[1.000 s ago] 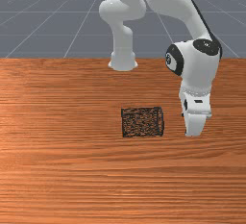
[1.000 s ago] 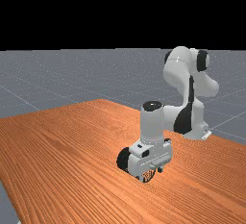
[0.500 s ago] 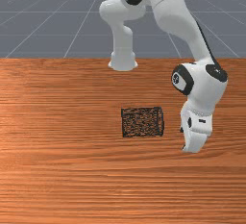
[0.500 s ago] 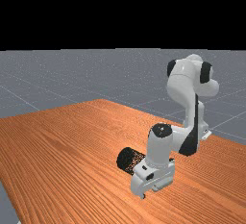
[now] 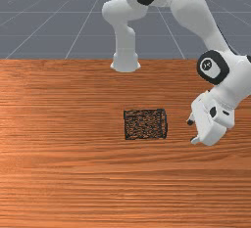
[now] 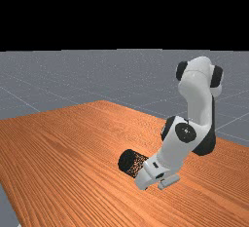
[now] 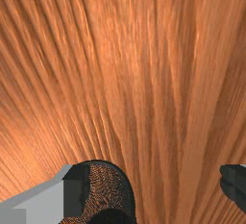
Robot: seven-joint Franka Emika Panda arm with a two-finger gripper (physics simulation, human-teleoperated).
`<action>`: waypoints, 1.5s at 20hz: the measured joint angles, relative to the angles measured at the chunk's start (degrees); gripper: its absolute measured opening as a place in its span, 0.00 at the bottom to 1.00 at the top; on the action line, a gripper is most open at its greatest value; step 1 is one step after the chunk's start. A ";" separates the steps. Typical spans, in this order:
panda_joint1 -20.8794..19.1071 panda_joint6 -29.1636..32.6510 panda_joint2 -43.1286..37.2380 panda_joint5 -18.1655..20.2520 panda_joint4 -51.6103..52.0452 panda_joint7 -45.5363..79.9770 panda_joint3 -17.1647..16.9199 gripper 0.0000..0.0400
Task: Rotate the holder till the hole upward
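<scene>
one black mesh holder [image 5: 145, 124] lies on its side on the table [image 5: 73, 183], its long side running from nine to three o'clock in the front view. at its three o'clock end a curved dark rim stands out. which end has the hole, i cannot tell. the claw [image 5: 191, 131] is spread wide, with nothing pinched in it. in the front view it sits at about three o'clock from the holder, near it and apart, a strip of wood between them. it tilts, pointing to roughly eight o'clock. the arm [image 5: 196, 11] comes down to it from about eleven o'clock, and the base [image 5: 125, 60] stands between eleven and twelve o'clock from the holder.

in the far view the claw is at about four o'clock from the holder and hides part of it. the wrist view shows well-parted fingers [image 7: 233, 184]; one of them covers part of the holder's round end [image 7: 108, 187].
</scene>
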 joint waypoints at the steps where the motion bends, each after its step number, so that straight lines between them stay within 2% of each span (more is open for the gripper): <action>1: 0.44 0.46 3.91 -0.61 2.42 1.18 -0.45 1.00; 2: 0.74 0.69 7.76 -1.03 5.09 2.14 -0.80 1.00; 3: 1.13 0.16 11.02 -1.48 8.44 2.79 -1.23 0.94; 4: 1.42 -0.47 12.10 -1.84 10.56 3.05 -1.63 0.99; 5: 1.72 -1.41 13.24 -2.18 12.22 3.29 -2.03 0.98; 12: 3.62 -6.52 14.63 -4.17 15.37 3.76 -3.99 1.00; 17: 5.27 -8.13 14.44 -6.26 13.49 5.09 -5.73 1.00; 20: 5.96 -11.45 18.02 -6.86 18.37 5.23 -6.49 1.00; 23: 8.20 -7.70 15.58 -8.63 13.10 10.68 -7.96 1.00; 24: 8.20 -14.12 18.02 -8.43 18.03 7.33 -7.94 1.00; 26: 9.98 -12.52 14.56 -9.27 11.18 9.60 -8.14 1.00; 30: 12.09 -12.22 12.36 -10.72 6.16 11.48 -8.78 1.00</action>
